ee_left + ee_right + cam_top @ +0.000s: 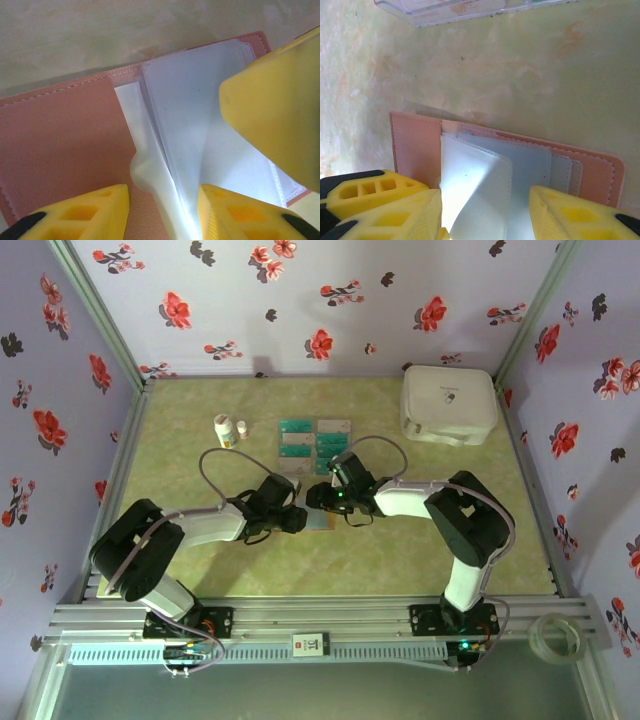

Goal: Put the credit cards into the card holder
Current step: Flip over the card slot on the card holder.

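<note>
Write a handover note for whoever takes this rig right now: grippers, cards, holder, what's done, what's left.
Left gripper: jaws partly open, straddling a clear plastic sleeve of the salmon-pink leather card holder.
Right gripper: jaws partly open over the same holder, a sleeve between them.
Small flat teal and pale credit cards: in rows on the green table beyond the holder, none held.
Done: holder lies open; no card seen in its sleeves.
Left: pick up and insert every card.
</note>
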